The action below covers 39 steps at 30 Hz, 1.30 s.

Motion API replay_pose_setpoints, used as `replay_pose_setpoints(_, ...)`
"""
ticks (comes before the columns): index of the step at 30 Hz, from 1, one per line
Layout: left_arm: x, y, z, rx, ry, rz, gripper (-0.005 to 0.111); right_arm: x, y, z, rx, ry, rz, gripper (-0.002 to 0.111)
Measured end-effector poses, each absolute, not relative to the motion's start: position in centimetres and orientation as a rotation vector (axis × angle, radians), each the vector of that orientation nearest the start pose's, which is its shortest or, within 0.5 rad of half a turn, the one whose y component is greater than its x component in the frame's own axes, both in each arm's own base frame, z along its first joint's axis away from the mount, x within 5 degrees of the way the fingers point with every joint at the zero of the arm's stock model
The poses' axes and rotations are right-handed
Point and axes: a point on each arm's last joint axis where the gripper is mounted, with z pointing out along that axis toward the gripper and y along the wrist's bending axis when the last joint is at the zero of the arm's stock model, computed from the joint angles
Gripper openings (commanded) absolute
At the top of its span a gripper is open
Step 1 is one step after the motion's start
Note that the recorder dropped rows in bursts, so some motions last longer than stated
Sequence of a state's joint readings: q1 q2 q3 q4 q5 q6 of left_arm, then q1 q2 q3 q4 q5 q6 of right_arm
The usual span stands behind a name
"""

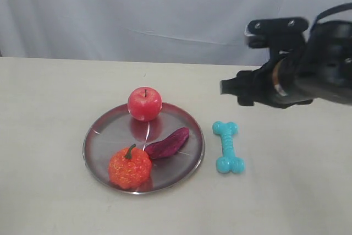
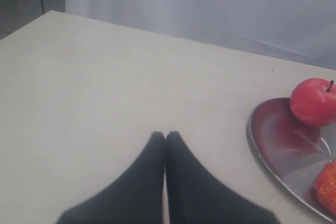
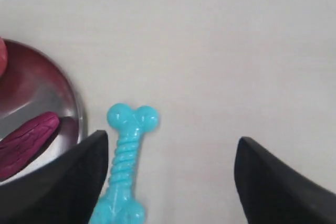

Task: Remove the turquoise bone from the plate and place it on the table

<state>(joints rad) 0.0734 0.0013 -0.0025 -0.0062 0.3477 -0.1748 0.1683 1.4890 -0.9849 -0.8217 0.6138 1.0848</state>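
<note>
The turquoise bone [image 1: 227, 147] [image 3: 125, 166] lies flat on the beige table [image 1: 286, 191], just right of the silver plate [image 1: 104, 130], apart from its rim. My right gripper [image 1: 234, 89] [image 3: 170, 145] hovers above and behind the bone, open and empty; the bone lies beside one of its fingers [image 3: 79, 177]. In the left wrist view my left gripper [image 2: 165, 136] is shut on nothing, over bare table left of the plate [image 2: 262, 140]; the exterior view does not show it.
On the plate sit a red apple [image 1: 144, 103] [image 2: 313, 102], an orange pumpkin toy [image 1: 129, 167] and a dark purple vegetable [image 1: 168, 143] [image 3: 26, 142]. A white curtain [image 1: 137, 9] hangs behind the table's far edge.
</note>
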Motion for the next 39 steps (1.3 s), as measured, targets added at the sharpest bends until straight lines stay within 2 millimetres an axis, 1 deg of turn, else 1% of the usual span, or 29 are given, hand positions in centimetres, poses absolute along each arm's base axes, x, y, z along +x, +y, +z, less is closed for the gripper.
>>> replay_pose_setpoints(4,5.3,0.4,18.3,-0.230,1.816,-0.077,0.000,26.1,1.9,31.5,0.381,2.262,-0.378,0.065)
replay_pose_setpoints(7,5.3,0.4,18.3,-0.230,1.816,-0.077,0.000,22.2,2.4,34.3,0.382,2.239,-0.379,0.062)
replay_pose_setpoints(10,5.3,0.4,18.3,-0.230,1.816,-0.077,0.000,18.3,2.6,36.3,0.398,2.223,-0.292,0.053)
replay_pose_setpoints(13,5.3,0.4,18.3,-0.230,1.816,-0.077,0.000,15.0,2.5,37.6,0.397,2.215,-0.178,0.045)
replay_pose_setpoints(17,5.3,0.4,18.3,-0.230,1.816,-0.077,0.000,11.9,1.8,38.9,0.367,2.166,-0.036,0.028)
replay_pose_setpoints(22,5.3,0.4,18.3,-0.230,1.816,-0.077,0.000,9.9,0.9,39.7,0.349,2.117,0.058,0.001)
replay_pose_setpoints(23,5.3,0.4,18.3,-0.230,1.816,-0.077,0.000,9.6,0.7,39.8,0.349,2.108,0.066,0.000)
replay_pose_setpoints(28,5.3,0.4,18.3,-0.230,1.816,-0.077,0.000,9.0,0.1,40.1,0.343,2.081,0.065,0.000)
replay_pose_setpoints(39,5.3,0.4,18.3,-0.230,1.816,-0.077,0.000,8.9,0.0,40.1,0.341,2.082,0.061,0.000)
